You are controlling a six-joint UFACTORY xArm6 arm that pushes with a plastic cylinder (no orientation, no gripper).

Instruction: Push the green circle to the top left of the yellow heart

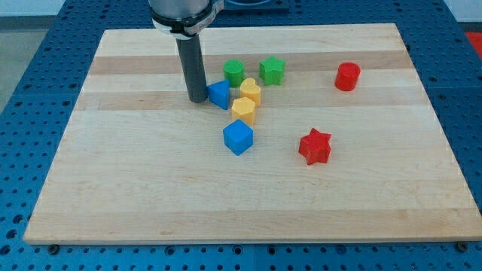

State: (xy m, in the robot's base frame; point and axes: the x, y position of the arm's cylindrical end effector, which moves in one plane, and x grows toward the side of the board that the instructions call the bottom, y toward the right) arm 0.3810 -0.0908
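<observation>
**A:** Status on the green circle (233, 72)?

**B:** Sits toward the view's top of the desk (151, 188), just up-left of the yellow heart (251, 91) and near touching it. Green star (272, 70) is on its right. So it's roughly where it belongs already; I'd judge this as final trim or nearly done.

**A:** Tool position?

**B:** My tip (198, 99) is down on the desk, against the left face of the blue triangular block (219, 94). That's below-left of the circle, not touching it. Rod stands vertical, arm coming in from the view's top.

**A:** Tool holding anything?

**B:** No jaws on it, plain rod, so nothing to clench or release. It only pushes.

**A:** Next move?

**B:** If more offset is wanted, get clear of the blue block first, then nudge the circle from its lower right. Tight there: heart, the yellow hexagon-like block (244, 110) and star crowd it. Risk is dragging the heart along.
</observation>
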